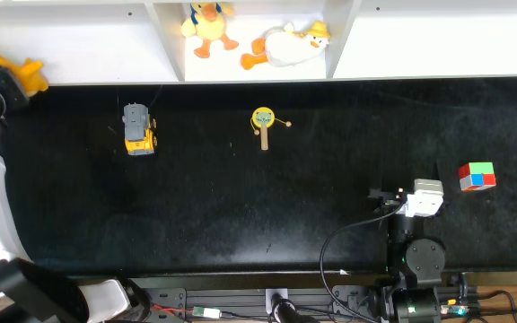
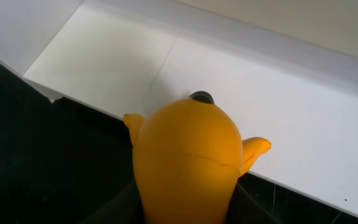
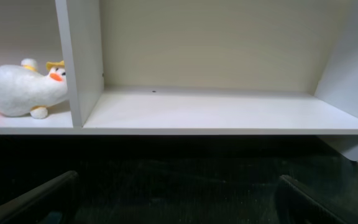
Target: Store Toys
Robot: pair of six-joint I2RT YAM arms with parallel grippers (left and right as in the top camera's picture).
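With left jaws clamped on orange rounded plush toy [image 2: 188, 162], right jaws apart, advance deep into white board shelf compartment [image 2: 291, 118] before release.

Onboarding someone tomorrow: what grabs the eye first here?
The orange plush toy in the left gripper, by the left compartment of the white shelf. Next, the yellow duck and white duck in the middle compartment, and the colour cube on the black table at right.

No readable text, label, brand, number or sign stands on anything in these views.
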